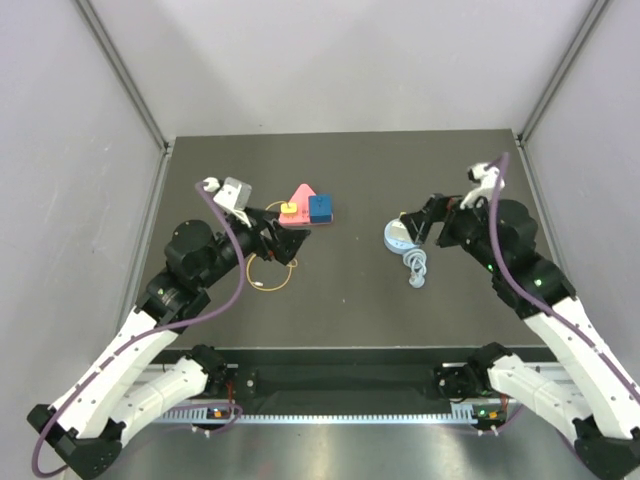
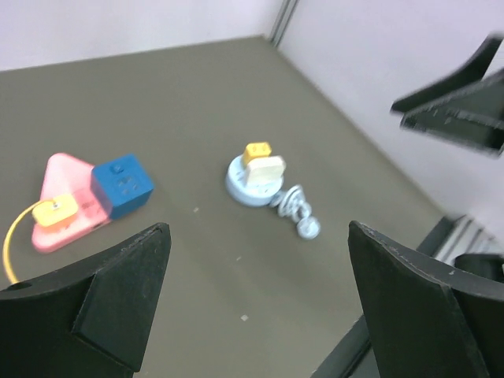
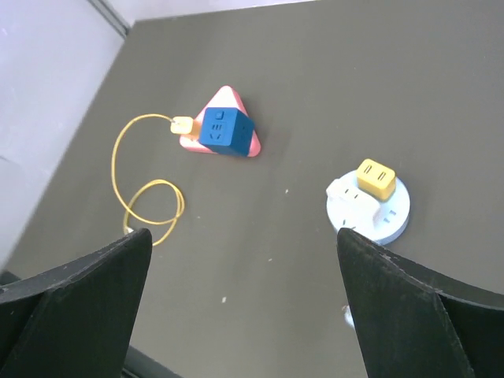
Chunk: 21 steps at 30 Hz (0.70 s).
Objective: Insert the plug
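Observation:
A pink triangular socket block (image 1: 303, 192) lies at the table's middle left, with a blue cube (image 1: 321, 207) and a yellow plug (image 1: 289, 209) on it. The plug's yellow cable (image 1: 268, 272) loops toward me. A light blue round socket (image 1: 399, 238) lies to the right, carrying a yellow adapter (image 3: 376, 178) and a white plug (image 3: 350, 195). My left gripper (image 1: 290, 243) is open and empty just in front of the pink block (image 2: 63, 177). My right gripper (image 1: 415, 225) is open and empty, hovering by the round socket (image 3: 378, 220).
A grey coiled cord (image 1: 417, 270) trails from the round socket toward me. Grey walls close in the dark table on the left, back and right. A black rail runs along the near edge (image 1: 340, 380).

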Each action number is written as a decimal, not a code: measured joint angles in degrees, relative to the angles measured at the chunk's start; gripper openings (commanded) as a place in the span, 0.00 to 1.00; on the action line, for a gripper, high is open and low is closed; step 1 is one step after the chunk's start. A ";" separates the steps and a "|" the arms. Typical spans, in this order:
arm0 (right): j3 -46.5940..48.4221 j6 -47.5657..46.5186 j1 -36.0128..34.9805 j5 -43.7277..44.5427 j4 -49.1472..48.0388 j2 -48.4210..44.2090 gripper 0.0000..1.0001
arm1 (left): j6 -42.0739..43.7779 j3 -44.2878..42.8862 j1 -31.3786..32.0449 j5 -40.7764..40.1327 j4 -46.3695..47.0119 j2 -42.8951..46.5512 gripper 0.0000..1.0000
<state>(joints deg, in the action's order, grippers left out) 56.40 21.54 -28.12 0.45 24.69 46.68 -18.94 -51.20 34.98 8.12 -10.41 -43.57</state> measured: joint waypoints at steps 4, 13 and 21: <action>-2.54 5.14 0.00 1.90 0.02 -4.13 1.00 | -5.27 -0.35 0.00 1.49 2.29 0.68 0.99; -3.13 8.00 0.00 7.02 0.37 -9.20 1.00 | -10.10 -0.31 0.00 2.95 2.97 1.01 0.99; -3.02 7.13 0.00 8.83 0.17 -11.67 1.00 | -10.12 0.04 0.00 2.08 2.89 2.54 0.98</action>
<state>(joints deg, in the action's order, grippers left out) 53.39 28.67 -28.12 9.28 24.86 35.00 -29.06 -51.16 34.98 10.20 -7.53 -41.04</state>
